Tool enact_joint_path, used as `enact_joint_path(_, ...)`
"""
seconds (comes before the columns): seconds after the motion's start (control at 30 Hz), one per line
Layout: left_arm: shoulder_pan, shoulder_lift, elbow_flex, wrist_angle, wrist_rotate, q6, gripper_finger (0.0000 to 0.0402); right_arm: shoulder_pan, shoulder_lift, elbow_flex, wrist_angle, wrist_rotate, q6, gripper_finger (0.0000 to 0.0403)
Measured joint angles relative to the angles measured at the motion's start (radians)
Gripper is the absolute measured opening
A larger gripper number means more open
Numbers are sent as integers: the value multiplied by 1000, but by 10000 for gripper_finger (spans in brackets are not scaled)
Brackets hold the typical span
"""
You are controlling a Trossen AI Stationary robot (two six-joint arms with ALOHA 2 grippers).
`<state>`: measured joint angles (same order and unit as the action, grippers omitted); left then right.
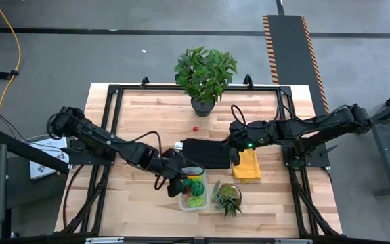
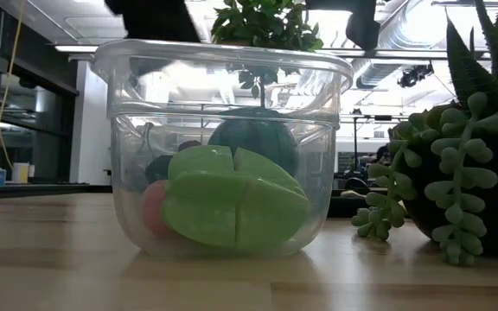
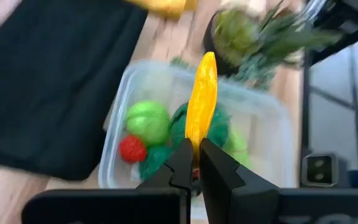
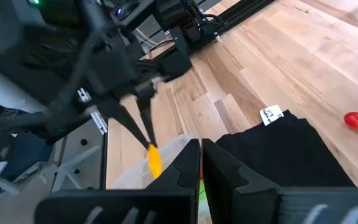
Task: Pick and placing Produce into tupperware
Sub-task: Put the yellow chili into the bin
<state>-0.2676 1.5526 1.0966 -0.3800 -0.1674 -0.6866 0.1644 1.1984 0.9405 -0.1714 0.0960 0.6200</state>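
An orange carrot-like stick [image 3: 202, 99] is pinched by the left gripper [image 3: 194, 163] directly above the tupperware [image 1: 182, 200], not yet released. Several produce pieces are already held inside: green pieces [image 2: 232, 207], a red one [image 3: 132, 149], a dark round one [image 2: 256, 142]. The right gripper [image 4: 201, 163], pressed together and empty, is parked over the black cloth [image 1: 205, 153]. One red berry [image 1: 196, 127] is left on the desk [image 1: 147, 115], well apart.

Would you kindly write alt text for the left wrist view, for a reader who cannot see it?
The left tool, shut on an orange carrot stick, holds it above a clear tupperware containing green pieces and a red berry. A black cloth lies beside it.
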Motion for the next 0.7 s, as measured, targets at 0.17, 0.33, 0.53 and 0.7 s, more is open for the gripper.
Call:
enact_joint_path(0.17,-1,55,-1,-4,38,-3,10,0,0,0,5,0,-18,6)
enact_joint_path(0.33,-1,87,-2,-18,49,2,10,0,0,0,7,0,-19,6)
enact_joint_path(0.53,0,115,-2,-11,55,1,10,0,0,0,7,0,-19,6)
enact_joint_path(0.7,0,116,-2,-14,55,1,10,0,0,0,4,1,-18,6)
